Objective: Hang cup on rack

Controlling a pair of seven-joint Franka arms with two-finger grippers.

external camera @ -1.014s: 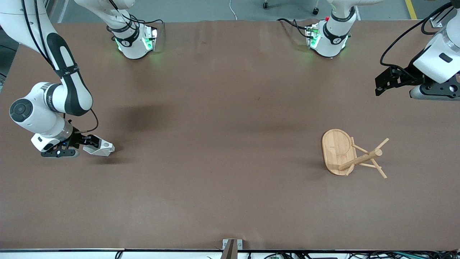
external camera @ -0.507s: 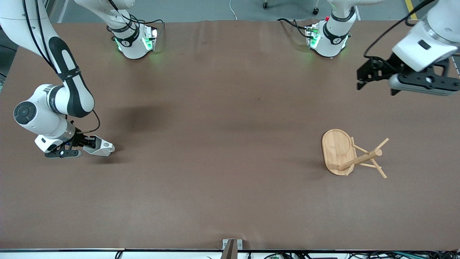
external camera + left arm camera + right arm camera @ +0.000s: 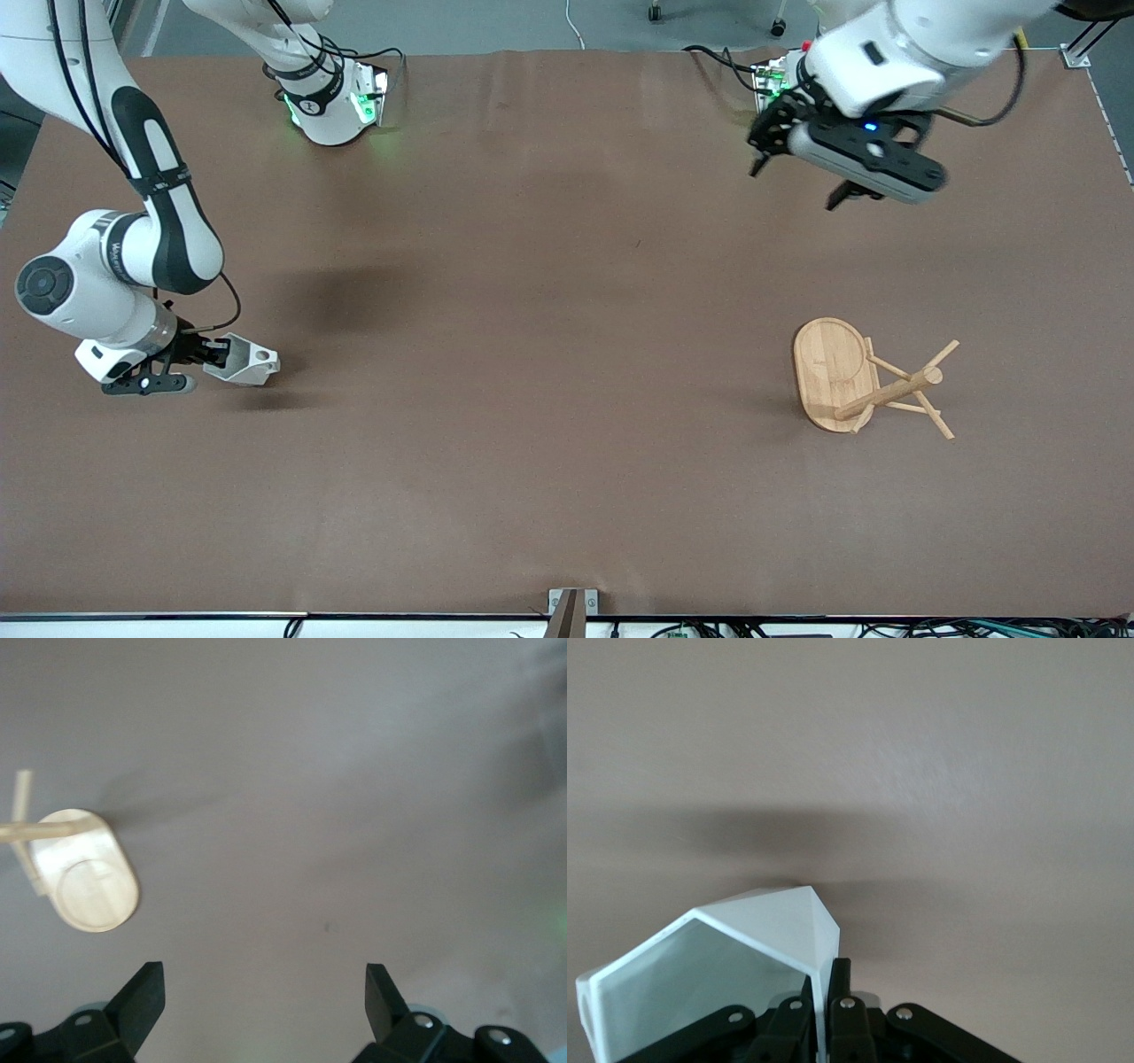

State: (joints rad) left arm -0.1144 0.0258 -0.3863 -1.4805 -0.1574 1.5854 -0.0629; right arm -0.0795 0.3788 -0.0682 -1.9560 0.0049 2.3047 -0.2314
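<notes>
At the lower left of the front frame, the right gripper (image 3: 211, 354) is clamped on the rim wall of the cup (image 3: 244, 361), one finger inside the mouth and one outside; the cup stands upright on the table (image 3: 532, 354), mouth facing up. No legible writing is visible. The rack (image 3: 864, 379) stands upright at center right, well apart from the cup. The left gripper (image 3: 797, 177) hovers at upper right, over bare table, fingers (image 3: 142, 997) spread wide and empty.

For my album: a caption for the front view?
Right gripper holds the cup; the rack stands upright.
</notes>
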